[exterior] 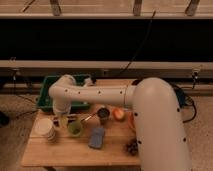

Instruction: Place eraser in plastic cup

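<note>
The eraser (70,119) looks to be the dark bar just behind the plastic cup (75,129), its long axis roughly across the view. It lies at the tip of the gripper (62,120), which hangs just left of the cup, near the white bowls (45,129). Whether the gripper holds it, I cannot tell. The cup's mouth lies right of the gripper and slightly nearer.

A table (65,152) is holding white bowls (45,128), a dark cup (103,114), a blue sponge (96,137), an orange ball (118,114) and a dark lump (132,147). A green tray (46,92) is sitting behind. The gripper (61,120) is hanging beside the white bowls.
</note>
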### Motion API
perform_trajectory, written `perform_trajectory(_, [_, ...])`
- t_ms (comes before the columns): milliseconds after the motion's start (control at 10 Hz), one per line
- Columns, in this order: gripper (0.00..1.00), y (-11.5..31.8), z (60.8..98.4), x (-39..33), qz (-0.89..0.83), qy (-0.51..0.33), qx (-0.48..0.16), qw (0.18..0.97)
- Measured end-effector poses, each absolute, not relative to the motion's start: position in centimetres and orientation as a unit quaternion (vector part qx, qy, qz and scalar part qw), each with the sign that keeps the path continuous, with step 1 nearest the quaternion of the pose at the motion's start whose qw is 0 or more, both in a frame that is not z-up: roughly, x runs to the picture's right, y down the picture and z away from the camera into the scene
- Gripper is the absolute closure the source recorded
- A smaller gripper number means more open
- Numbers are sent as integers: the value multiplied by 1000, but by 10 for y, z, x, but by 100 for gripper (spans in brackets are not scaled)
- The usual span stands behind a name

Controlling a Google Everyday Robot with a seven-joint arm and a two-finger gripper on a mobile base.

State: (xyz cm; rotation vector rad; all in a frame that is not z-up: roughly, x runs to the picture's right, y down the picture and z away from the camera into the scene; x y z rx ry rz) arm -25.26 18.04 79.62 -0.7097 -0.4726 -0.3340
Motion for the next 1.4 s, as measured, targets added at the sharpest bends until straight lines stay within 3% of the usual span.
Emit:
perform_trajectory(400, [35,182,817,-260,-161,-250,-314,901])
perform_trajectory(1000, [35,146,858,-262,-159,-243,-283,914])
perform_trajectory(1400, [35,148,869,-247,-173,-222,-292,914])
